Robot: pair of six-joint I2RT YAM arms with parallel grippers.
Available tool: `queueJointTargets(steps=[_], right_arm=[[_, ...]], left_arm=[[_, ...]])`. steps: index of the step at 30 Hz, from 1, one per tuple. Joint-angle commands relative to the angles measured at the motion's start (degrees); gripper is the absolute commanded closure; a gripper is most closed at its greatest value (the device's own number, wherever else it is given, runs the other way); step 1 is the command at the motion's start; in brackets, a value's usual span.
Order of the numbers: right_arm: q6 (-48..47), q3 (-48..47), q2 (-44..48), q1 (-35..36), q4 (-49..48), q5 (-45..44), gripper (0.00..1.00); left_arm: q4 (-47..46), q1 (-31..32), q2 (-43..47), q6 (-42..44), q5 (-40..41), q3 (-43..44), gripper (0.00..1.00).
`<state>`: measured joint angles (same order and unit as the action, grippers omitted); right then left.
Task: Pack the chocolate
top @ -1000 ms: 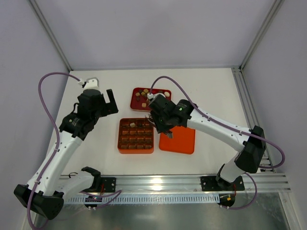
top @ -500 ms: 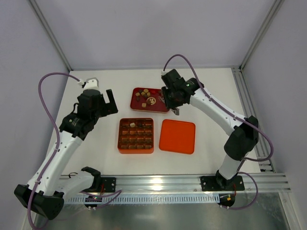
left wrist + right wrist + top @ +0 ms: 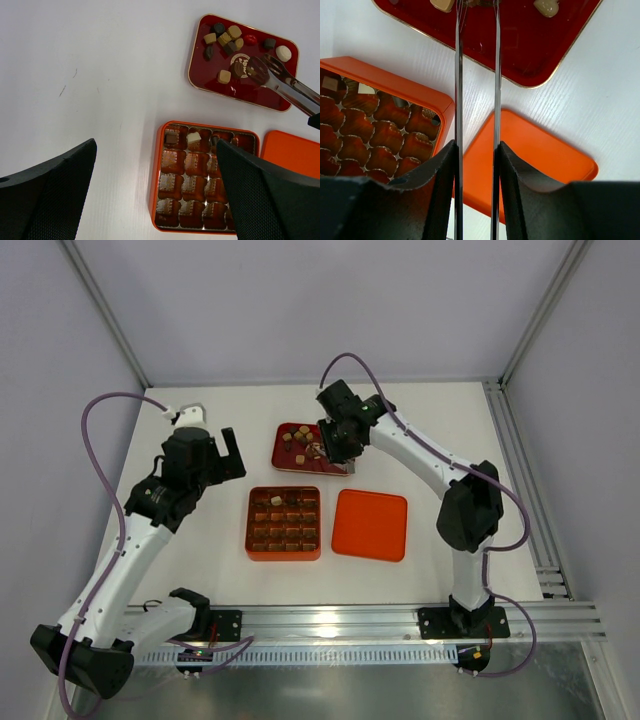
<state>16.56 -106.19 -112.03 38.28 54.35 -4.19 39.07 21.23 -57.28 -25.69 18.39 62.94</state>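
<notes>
Loose chocolate pieces (image 3: 222,37) in dark brown, tan and cream lie in the dark red tray (image 3: 260,97), also seen from above (image 3: 298,435). The orange box (image 3: 155,200) holds a dark piece (image 3: 172,137) and a cream piece (image 3: 193,137) in its top row. My right gripper (image 3: 476,150) is shut on metal tongs (image 3: 458,75). The tongs (image 3: 285,85) reach over the tray near its white emblem, blades apart. My left gripper (image 3: 156,150) is open and empty, above the table left of the box.
The orange lid (image 3: 370,525) lies flat right of the box, below the tray. The right arm (image 3: 420,455) stretches across the table's back right. Cage posts and walls stand around the white table.
My right arm has swung with the tongs from above the box and lid back to the red tray. The left arm has not moved.
</notes>
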Motion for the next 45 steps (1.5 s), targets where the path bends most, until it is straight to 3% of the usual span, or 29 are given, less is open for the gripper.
queueJointTargets(steps=[1, 27, 45], right_arm=[[-0.47, -3.67, -0.73, 0.74, -1.35, 1.11, 0.60], [-0.65, -9.21, -7.68, 1.88, 1.37, -3.11, 0.58], [-1.79, -11.66, -6.45, 2.24, 3.31, -5.04, 0.71]], left_arm=[[-2.59, -0.40, 0.59, -0.15, -0.20, -0.27, 0.00], [-2.59, -0.67, 1.11, 0.03, -0.11, -0.71, 0.01], [-2.77, -0.93, 1.29, 0.03, -0.38, -0.89, 0.00]])
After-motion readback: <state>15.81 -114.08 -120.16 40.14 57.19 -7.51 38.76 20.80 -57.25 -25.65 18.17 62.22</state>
